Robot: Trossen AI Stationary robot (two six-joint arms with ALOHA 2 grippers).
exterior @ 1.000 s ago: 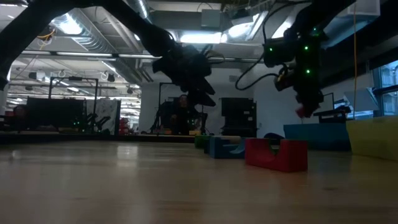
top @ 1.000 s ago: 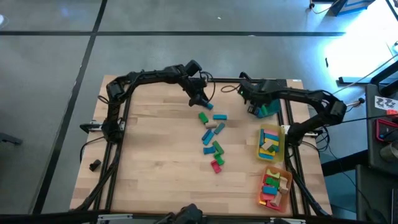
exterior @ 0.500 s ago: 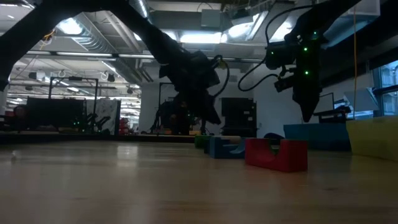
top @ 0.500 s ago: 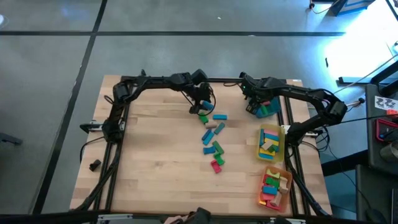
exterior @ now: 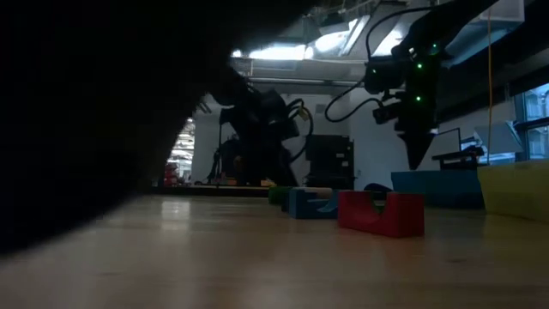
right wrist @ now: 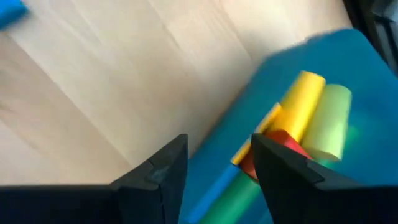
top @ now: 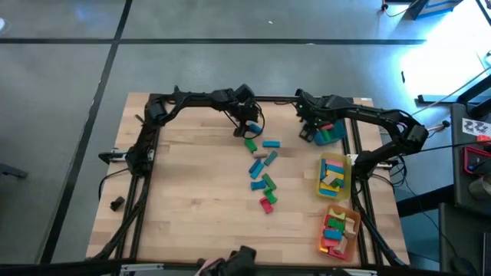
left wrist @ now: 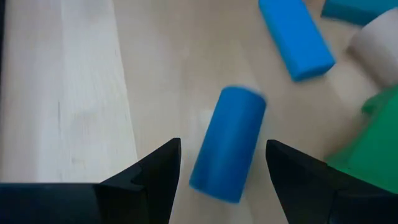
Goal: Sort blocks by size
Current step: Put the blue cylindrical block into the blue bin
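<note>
Pale wood table point(top: 184, 199) under workshop lighting. Loose blocks point(top: 262, 170) lay in a line at centre frame. Left claw point(left wrist: 221, 163) stood wide, empty, straddling 1 blue cylinder point(left wrist: 229, 144); likely light, rigid, smooth, prone to roll, so best gripped across its curved sides at mid-length. Right claw point(right wrist: 217, 163) stood open, empty, over the teal tray point(top: 331, 135) at upper right, which held yellow, green and red pieces. Yellow tray point(top: 347, 182) and orange tray point(top: 352, 212) below held mixed blocks.

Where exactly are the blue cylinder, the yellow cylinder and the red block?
blue cylinder point(left wrist: 227, 144), left wrist view, middle of its side.
yellow cylinder point(right wrist: 298, 106), right wrist view, its side.
red block point(exterior: 381, 213), low view, front face.
</note>
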